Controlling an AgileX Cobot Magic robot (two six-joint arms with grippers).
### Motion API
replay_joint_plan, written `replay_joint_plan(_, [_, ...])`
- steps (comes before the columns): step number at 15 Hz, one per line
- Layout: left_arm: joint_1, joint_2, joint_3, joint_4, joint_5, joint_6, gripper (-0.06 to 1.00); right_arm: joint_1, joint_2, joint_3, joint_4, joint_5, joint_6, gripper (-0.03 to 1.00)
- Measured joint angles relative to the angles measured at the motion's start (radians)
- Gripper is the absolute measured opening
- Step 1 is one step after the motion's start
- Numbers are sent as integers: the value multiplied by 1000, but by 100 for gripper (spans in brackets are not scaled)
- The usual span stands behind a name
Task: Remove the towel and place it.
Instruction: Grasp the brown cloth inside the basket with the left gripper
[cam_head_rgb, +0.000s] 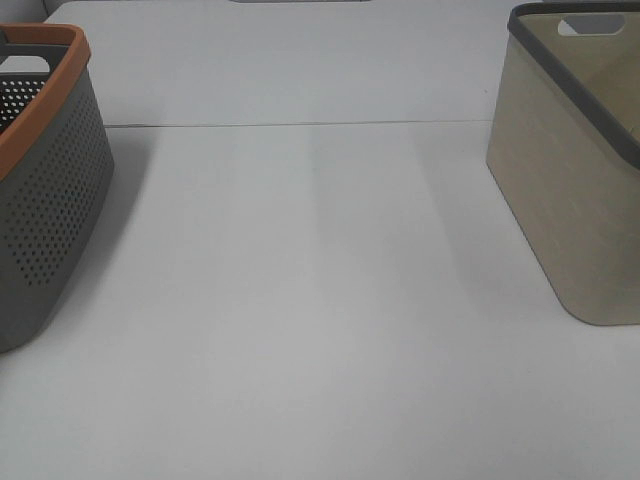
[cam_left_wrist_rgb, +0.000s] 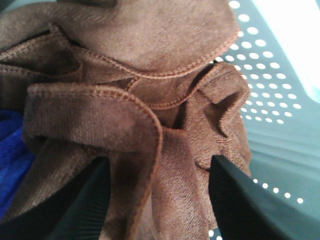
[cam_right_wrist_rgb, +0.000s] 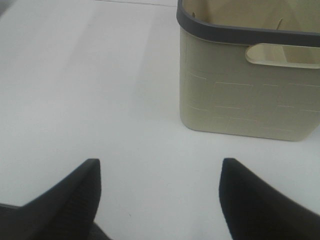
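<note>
Lying crumpled in thick folds, the towel (cam_left_wrist_rgb: 145, 75) is a dark reddish-brown soft cloth with a stitched hem that curls along several of its edges. It sits inside the grey perforated basket (cam_head_rgb: 50, 220), whose holed wall shows just beside it in the left wrist view. The left gripper (cam_left_wrist_rgb: 160, 165) is down at the cloth with its jaws spread wide, one dark finger (cam_left_wrist_rgb: 95, 195) on each side of a raised fold. It has not closed on anything, though the fingers seem to touch the fabric and the close view makes that hard to judge. A blue cloth (cam_left_wrist_rgb: 12, 150) peeks out at one side of the towel, mostly covered by it. From the high camera the towel cannot be seen, and neither arm appears; the grey basket with its orange rim is cut off at the left edge. The beige basket (cam_head_rgb: 570, 200) with a dark grey rim is cut off at the right edge, well apart from the grey one across the white table (cam_head_rgb: 300, 300). The right gripper (cam_right_wrist_rgb: 159, 167) hangs over bare table with its jaws apart and holds nothing, near the beige basket.
</note>
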Motion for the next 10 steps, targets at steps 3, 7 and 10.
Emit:
replay_joint_plan(3, [0, 1, 0, -6, -6, 0, 29, 0, 0, 0, 0, 0, 0, 65])
replay_joint_plan(7, [0, 1, 0, -7, 1, 0, 0, 0, 0, 0, 0, 0, 0, 65])
replay_joint_plan(10, [0, 1, -28, -6, 41, 28, 0, 0, 0, 0, 0, 0, 0, 65])
